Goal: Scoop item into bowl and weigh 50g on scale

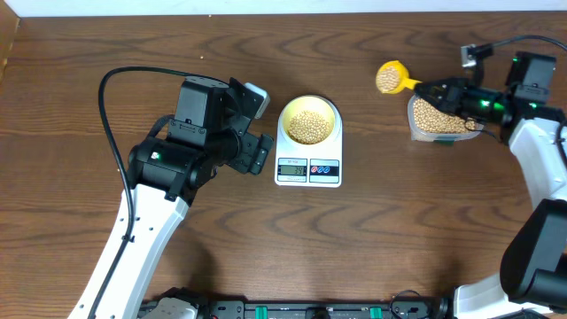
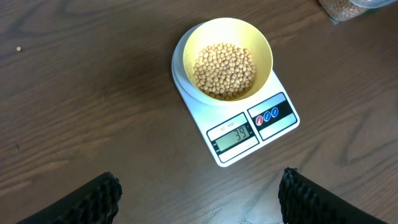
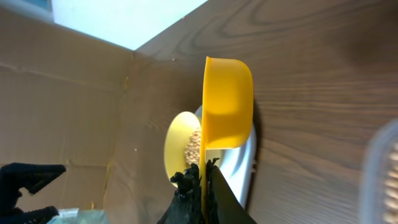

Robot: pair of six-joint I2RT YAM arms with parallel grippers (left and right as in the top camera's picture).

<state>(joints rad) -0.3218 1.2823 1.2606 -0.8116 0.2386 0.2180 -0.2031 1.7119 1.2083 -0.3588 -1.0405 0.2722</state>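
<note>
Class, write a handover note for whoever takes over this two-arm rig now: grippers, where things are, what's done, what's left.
Left gripper: open, empty, left of the white flat kitchen scale.
Right gripper: shut on the yellow plastic scoop's handle; scoop full of small tan beans, beside the clear plastic tub of beans.
Done: round pale yellow-green bowl on the scale holds beans; display seems to read 39.
To do: tip in beans until 50 shows.

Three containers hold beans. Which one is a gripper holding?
The yellow scoop, gripped by its handle in the right gripper. The bowl sits on the scale, the clear tub on the table.
</note>
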